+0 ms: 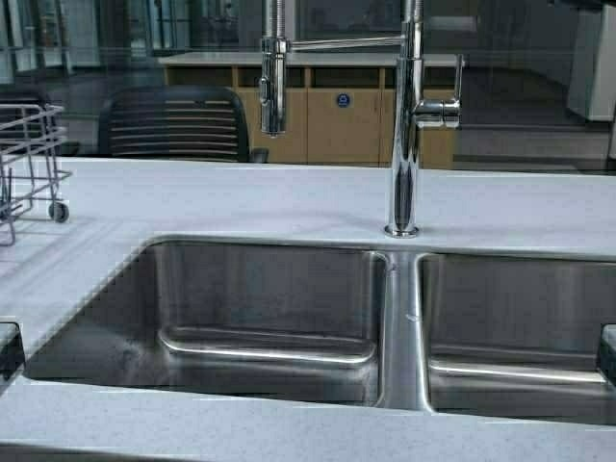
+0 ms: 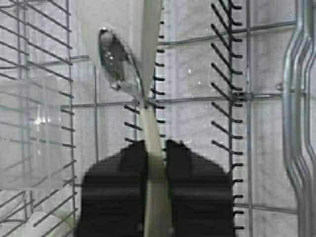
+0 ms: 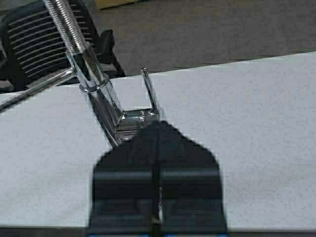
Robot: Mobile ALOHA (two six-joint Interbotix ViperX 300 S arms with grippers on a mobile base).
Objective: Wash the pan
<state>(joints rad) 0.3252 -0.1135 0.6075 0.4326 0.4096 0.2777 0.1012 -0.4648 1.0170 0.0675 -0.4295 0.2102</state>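
Left tool (image 2: 157,197) black, blocky, right tool (image 3: 157,190) matte black

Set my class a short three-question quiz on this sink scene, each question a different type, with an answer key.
1. True or false: water is running from the faucet into the sink.
2. What is the left hand shut on, over the wire dish rack?
A. a thin white handle
B. a sponge
C. a glass
3. Fill in: the right hand, shut and holding nothing, points toward the faucet's ____.

Key: 1 false, no water shows and both basins look empty. 2 A. 3 lever.
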